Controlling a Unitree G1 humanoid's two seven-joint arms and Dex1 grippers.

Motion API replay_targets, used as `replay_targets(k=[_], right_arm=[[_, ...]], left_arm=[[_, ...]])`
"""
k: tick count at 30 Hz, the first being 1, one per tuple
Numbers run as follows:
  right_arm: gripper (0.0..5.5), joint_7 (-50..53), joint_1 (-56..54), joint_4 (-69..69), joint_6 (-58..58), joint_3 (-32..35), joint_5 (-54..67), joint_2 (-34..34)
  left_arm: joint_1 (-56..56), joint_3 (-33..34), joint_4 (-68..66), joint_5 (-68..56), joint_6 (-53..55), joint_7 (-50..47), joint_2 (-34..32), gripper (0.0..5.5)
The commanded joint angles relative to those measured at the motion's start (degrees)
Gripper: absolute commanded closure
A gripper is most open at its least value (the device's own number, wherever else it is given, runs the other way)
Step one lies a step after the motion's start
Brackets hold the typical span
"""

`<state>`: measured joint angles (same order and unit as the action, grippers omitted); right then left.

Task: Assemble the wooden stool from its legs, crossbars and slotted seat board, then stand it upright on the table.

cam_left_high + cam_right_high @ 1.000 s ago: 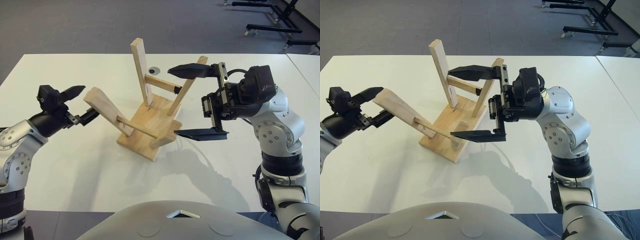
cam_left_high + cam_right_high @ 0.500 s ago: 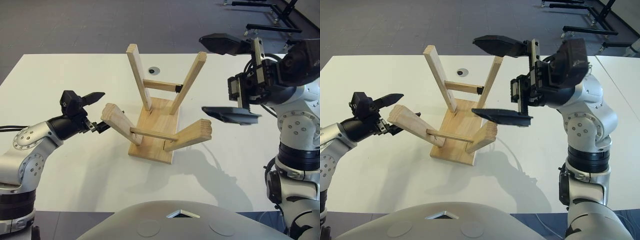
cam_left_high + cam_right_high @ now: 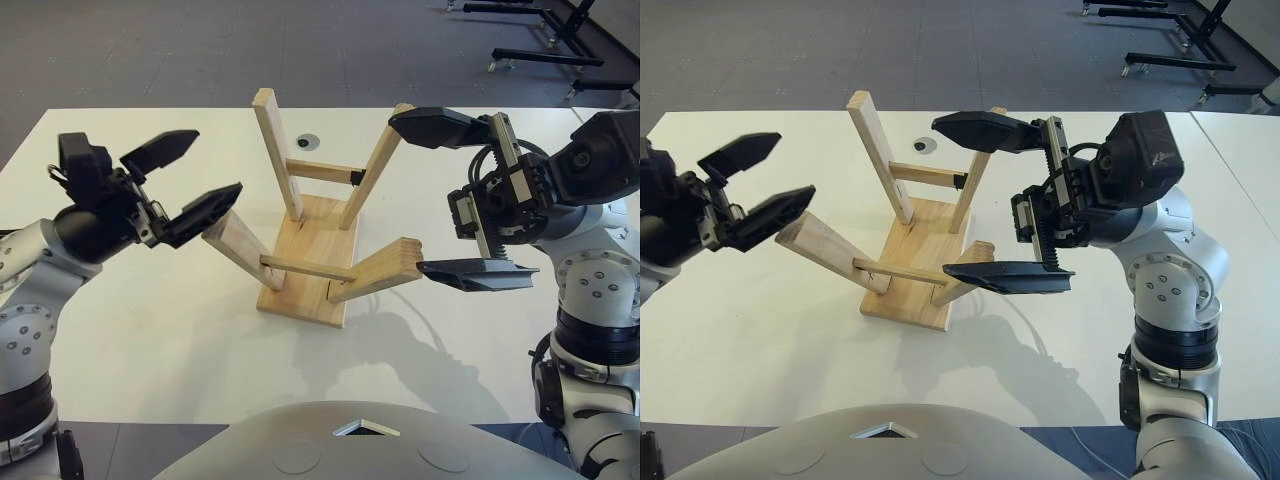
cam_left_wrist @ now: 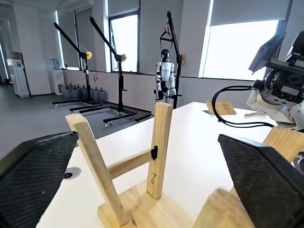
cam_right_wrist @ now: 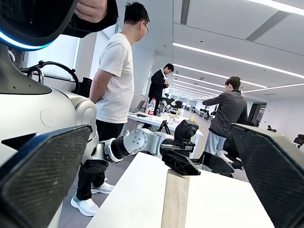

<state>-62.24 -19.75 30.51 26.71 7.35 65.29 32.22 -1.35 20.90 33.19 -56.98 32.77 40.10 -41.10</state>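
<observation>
The wooden stool rests upside down on its seat board (image 3: 312, 262) at the table's middle. Two far legs (image 3: 278, 150) (image 3: 372, 168) stand up, joined by a crossbar (image 3: 322, 171). Two near legs (image 3: 236, 246) (image 3: 380, 270) splay outward, with a second crossbar (image 3: 304, 268) between them. My left gripper (image 3: 195, 180) hovers open just left of the near left leg, apart from it. My right gripper (image 3: 414, 195) is wide open to the stool's right, one finger by the far right leg's top, the other by the near right leg's end. The left wrist view looks between its pads (image 4: 33, 180) at the far legs (image 4: 159, 147).
The white table (image 3: 150, 330) has free room on all sides of the stool. A small round grey fitting (image 3: 309, 142) lies in the tabletop behind the stool. Black wheeled stands (image 3: 550, 50) are on the floor beyond the far right corner.
The stool has settled flat on its seat board. My left gripper has come off the near left leg, drawn back left and opened wider. My right gripper swung away, then back to the stool's right side.
</observation>
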Motion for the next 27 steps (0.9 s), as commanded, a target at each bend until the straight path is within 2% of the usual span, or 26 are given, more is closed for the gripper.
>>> replay_targets(k=[1,9,16,17,18,20,21,22,27], right_arm=[[0.14,0.03,-0.64,1.04,-0.15,0.72,0.39,0.13],[0.14,-1.48,-1.05,0.68,-0.27,-1.04,-1.15,-0.05],[0.14,7.02,-8.94,0.86,-0.14,2.30,11.38,-5.14],[0.14,5.36,-6.37,1.13,0.51,0.53,9.78,-5.07],[0.14,0.80,-0.81,-0.74,0.18,-4.12,3.69,-3.74],[0.14,-11.42,10.32,-10.08,-12.81,-21.84,-22.95,3.91],[0.14,-14.49,13.27,-12.54,-16.48,-26.57,-29.98,5.47],[0.14,-14.65,13.92,-11.93,-17.30,-27.25,-31.07,4.70],[0.14,-3.37,2.57,-4.56,-13.53,-15.81,-11.24,-3.12]], left_arm=[[-2.66,-5.35,-2.45,8.06,0.38,1.19,-2.29,0.10],[-2.10,-5.52,-1.55,6.45,-0.20,0.57,-2.75,0.10],[-0.41,-5.44,-0.49,4.01,0.76,-0.79,-2.70,0.10],[-0.33,-5.43,-0.35,3.70,1.05,-0.79,-2.93,0.10],[-0.24,-5.39,-0.18,3.28,1.36,-0.89,-3.07,0.10],[0.52,-5.83,-0.62,2.65,2.01,-0.73,-3.36,0.10],[0.81,-6.05,-0.85,2.45,2.22,-0.56,-3.60,0.10],[1.16,-6.20,-1.25,2.40,2.35,-0.18,-3.96,0.10],[0.63,-5.80,-1.58,2.86,1.91,-0.18,-3.93,0.10]])
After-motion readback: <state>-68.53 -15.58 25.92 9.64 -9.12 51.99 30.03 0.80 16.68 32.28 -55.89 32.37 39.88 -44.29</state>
